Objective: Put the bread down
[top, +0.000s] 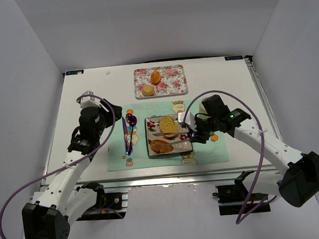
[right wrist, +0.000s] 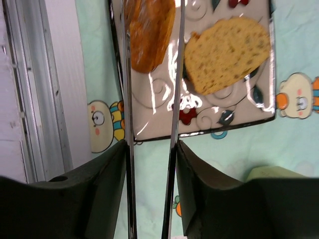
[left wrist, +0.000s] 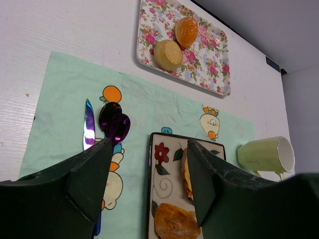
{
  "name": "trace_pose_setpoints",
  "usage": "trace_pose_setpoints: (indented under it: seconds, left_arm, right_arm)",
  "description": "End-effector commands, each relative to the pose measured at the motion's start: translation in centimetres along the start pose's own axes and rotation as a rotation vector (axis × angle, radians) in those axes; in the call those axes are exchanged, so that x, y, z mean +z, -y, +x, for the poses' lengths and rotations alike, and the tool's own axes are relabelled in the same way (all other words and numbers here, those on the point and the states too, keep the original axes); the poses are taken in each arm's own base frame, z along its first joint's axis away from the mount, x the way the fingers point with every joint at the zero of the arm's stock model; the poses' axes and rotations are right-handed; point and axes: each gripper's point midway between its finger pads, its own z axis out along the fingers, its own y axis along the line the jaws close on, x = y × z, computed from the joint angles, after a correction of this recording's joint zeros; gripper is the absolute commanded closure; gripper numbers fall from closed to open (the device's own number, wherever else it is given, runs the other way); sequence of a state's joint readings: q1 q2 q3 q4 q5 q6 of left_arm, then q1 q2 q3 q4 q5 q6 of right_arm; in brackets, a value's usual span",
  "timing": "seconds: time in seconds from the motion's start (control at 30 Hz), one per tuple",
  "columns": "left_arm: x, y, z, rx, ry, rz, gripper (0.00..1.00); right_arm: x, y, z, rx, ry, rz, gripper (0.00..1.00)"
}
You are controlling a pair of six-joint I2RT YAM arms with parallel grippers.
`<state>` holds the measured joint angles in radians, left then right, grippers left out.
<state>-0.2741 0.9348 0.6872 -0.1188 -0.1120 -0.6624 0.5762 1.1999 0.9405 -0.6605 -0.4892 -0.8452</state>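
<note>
Glossy glazed plate [right wrist: 209,112], mirror-bright metal tongs [right wrist: 173,99], porous matt bread [right wrist: 227,47], matt black plastic fingers [right wrist: 99,184].

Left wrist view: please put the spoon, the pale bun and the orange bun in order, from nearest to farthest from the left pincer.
1. Spoon, on the mat just ahead of the left pincer, slightly left.
2. Pale bun, on the near part of the tray.
3. Orange bun, behind it on the tray.

Left of the plate [top: 148,135], purple cutlery [top: 129,133] lies on the mat [top: 216,154], with a bare strip between. Beyond the plate, open table [top: 92,85] reaches the floral tray [top: 179,75] holding 2 food pieces [top: 147,90]. At the plate's right edge, the right gripper [right wrist: 150,149], tongs [right wrist: 174,99] and mug [left wrist: 264,155] crowd in.
</note>
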Motion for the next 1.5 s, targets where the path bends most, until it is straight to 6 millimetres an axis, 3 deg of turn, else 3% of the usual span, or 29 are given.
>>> trace_pose_setpoints:
  seconds: [0.0, 0.07, 0.13, 0.2, 0.27, 0.3, 0.37, 0.4, 0.43, 0.47, 0.57, 0.6, 0.7, 0.77, 0.8, 0.87, 0.93, 1.03, 1.07, 1.2, 1.3, 1.37, 1.47]
  left_arm:
    - [-0.2, 0.5, -0.6, -0.008, 0.018, 0.019, 0.29]
    - [-0.2, 0.6, -0.7, -0.009, 0.020, 0.021, 0.29]
    - [-0.1, 0.7, -0.7, -0.009, 0.020, 0.024, 0.29]
    - [0.0, 0.8, -0.7, -0.008, 0.016, 0.029, 0.29]
    - [0.0, 0.9, -0.8, -0.009, 0.020, 0.030, 0.29]
    - [0.0, 0.9, -0.8, -0.007, 0.017, 0.032, 0.29]
    - [0.0, 0.9, -0.6, -0.004, 0.011, 0.038, 0.29]
    - [0.1, 0.8, -0.3, -0.002, 0.002, 0.039, 0.29]
    - [0.1, 1.0, 0.0, -0.001, -0.011, 0.051, 0.29]
    - [0.2, 1.0, 0.3, 0.000, -0.019, 0.056, 0.29]
    - [0.6, 1.3, 1.2, -0.002, -0.048, 0.086, 0.31]
    - [0.6, 1.3, 1.4, -0.003, -0.057, 0.092, 0.31]
    - [1.1, 2.0, 2.3, 0.004, -0.103, 0.132, 0.35]
    - [1.2, 2.6, 2.8, 0.008, -0.128, 0.165, 0.44]
    - [1.5, 2.6, 3.2, 0.011, -0.146, 0.169, 0.48]
    - [1.7, 2.8, 3.5, 0.015, -0.165, 0.182, 0.55]
    - [1.9, 3.0, 4.1, 0.016, -0.192, 0.195, 0.56]
    - [2.0, 3.0, 5.3, 0.010, -0.242, 0.211, 0.50]
    - [2.0, 3.1, 5.6, 0.009, -0.254, 0.215, 0.44]
    - [2.1, 3.6, 7.0, 0.033, -0.306, 0.244, 0.37]
    - [2.0, 4.1, 8.6, 0.064, -0.361, 0.261, 0.36]
    - [1.9, 4.3, 9.9, 0.090, -0.404, 0.267, 0.36]
    - [1.3, 4.5, 11.9, 0.135, -0.461, 0.270, 0.37]
  right_arm:
    - [-2.4, 1.5, -4.8, -0.029, 0.129, 0.066, 0.53]
    - [-3.6, 3.4, -6.7, -0.029, 0.177, 0.141, 0.58]
    - [-5.1, 6.1, -7.9, 0.028, 0.228, 0.245, 0.77]
    - [-6.4, 8.8, -6.9, 0.143, 0.228, 0.340, 0.95]
    - [-7.9, 12.1, -6.1, 0.232, 0.240, 0.444, 1.00]
    - [-10.0, 14.5, -3.7, 0.377, 0.239, 0.542, 1.00]
    - [-12.4, 17.6, -0.8, 0.530, 0.232, 0.662, 1.00]
    - [-14.6, 19.1, 2.5, 0.666, 0.213, 0.763, 1.00]
    - [-15.6, 19.8, 4.5, 0.738, 0.196, 0.814, 1.00]
    - [-16.6, 20.4, 8.7, 0.853, 0.147, 0.880, 1.00]
    - [-17.1, 19.7, 16.9, 1.078, 0.006, 0.995, 1.00]
    - [-16.1, 18.5, 19.5, 1.137, -0.046, 0.994, 1.00]
    - [-13.7, 15.7, 25.1, 1.239, -0.154, 0.984, 0.96]
    - [-13.1, 15.4, 26.8, 1.241, -0.162, 0.993, 0.89]
    - [-12.3, 14.6, 27.5, 1.251, -0.174, 0.980, 0.80]
    - [-11.6, 14.4, 28.0, 1.246, -0.174, 0.964, 0.72]
    - [-11.1, 14.0, 28.2, 1.237, -0.183, 0.937, 0.59]
    - [-11.0, 13.9, 28.3, 1.210, -0.206, 0.895, 0.29]
    - [-11.1, 13.6, 28.1, 1.208, -0.215, 0.877, 0.13]
    - [-13.8, 15.1, 26.8, 1.118, -0.228, 0.929, 0.11]
    - [-16.9, 17.5, 24.3, 1.036, -0.173, 1.008, 0.11]
    - [-19.0, 19.4, 21.4, 0.954, -0.102, 1.051, 0.11]
    - [-19.7, 21.5, 15.8, 0.793, 0.022, 1.038, 0.11]
